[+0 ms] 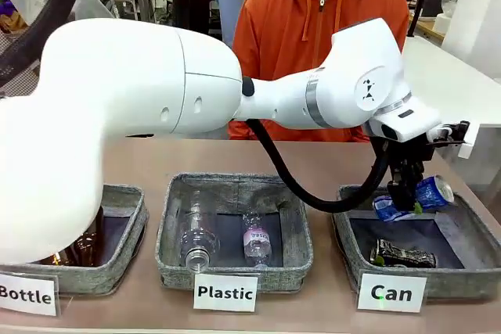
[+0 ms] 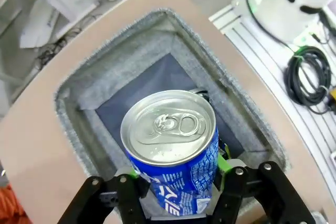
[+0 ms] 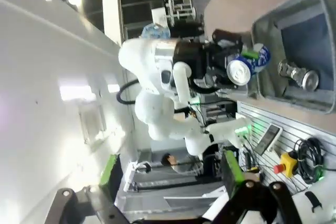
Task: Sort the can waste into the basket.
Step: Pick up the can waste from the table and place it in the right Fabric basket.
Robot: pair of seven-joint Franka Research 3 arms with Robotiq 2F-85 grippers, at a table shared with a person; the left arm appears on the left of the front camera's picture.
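Observation:
The bright blue can (image 1: 415, 197) hangs tilted over the far middle part of the grey "Can" basket (image 1: 462, 283). My left gripper (image 1: 403, 193) has reached across from the left and is shut on it. In the left wrist view the blue can (image 2: 170, 145) sits top-up between the green pads of my left gripper (image 2: 176, 174), above the basket (image 2: 105, 72) and its dark lining. A dark black-and-silver can (image 1: 401, 254) lies on the basket floor. My right gripper (image 3: 170, 174) is open and holds nothing; its view shows the blue can (image 3: 247, 66) and the dark can (image 3: 296, 74) from far off.
The "Plastic" bin (image 1: 235, 275) in the middle holds two clear bottles. At the left the "Bottle" bin (image 1: 125, 260) holds brown glass bottles. A person in an orange hoodie (image 1: 313, 21) sits across the table. My left arm spans the table above the bins.

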